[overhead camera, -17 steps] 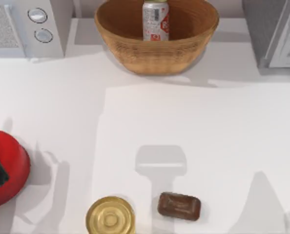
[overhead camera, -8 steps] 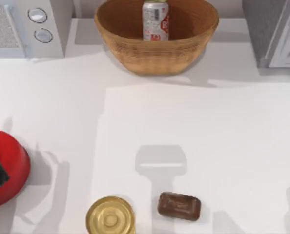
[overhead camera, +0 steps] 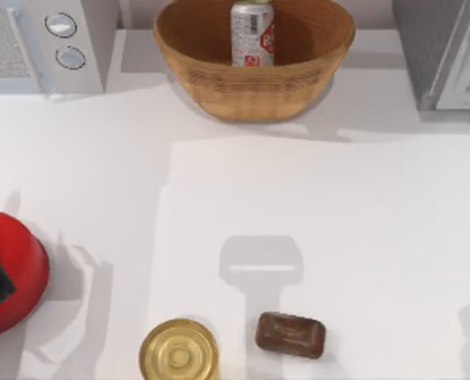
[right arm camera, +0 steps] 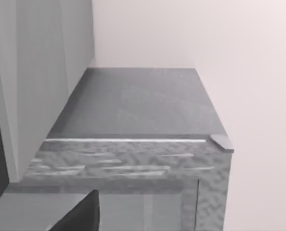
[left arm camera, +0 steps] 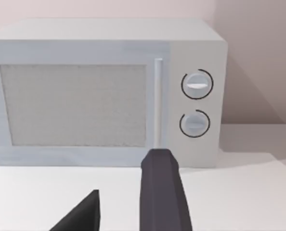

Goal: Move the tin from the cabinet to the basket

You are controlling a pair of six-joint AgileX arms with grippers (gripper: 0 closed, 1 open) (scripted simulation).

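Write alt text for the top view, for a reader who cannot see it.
A slim silver-and-red tin stands upright inside a round wicker basket at the table's far edge, between a white microwave at left and a grey cabinet at right. Nearer lie a gold round tin, a brown soap bar and a red bowl.

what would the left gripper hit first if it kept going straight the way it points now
Most likely the white microwave: the left gripper points at its front, near the door edge beside the two knobs. Only bare table lies between, though depth is unclear.

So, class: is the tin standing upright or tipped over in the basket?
Upright. In the top view the tin stands inside the basket, label vertical, its top above the rim.
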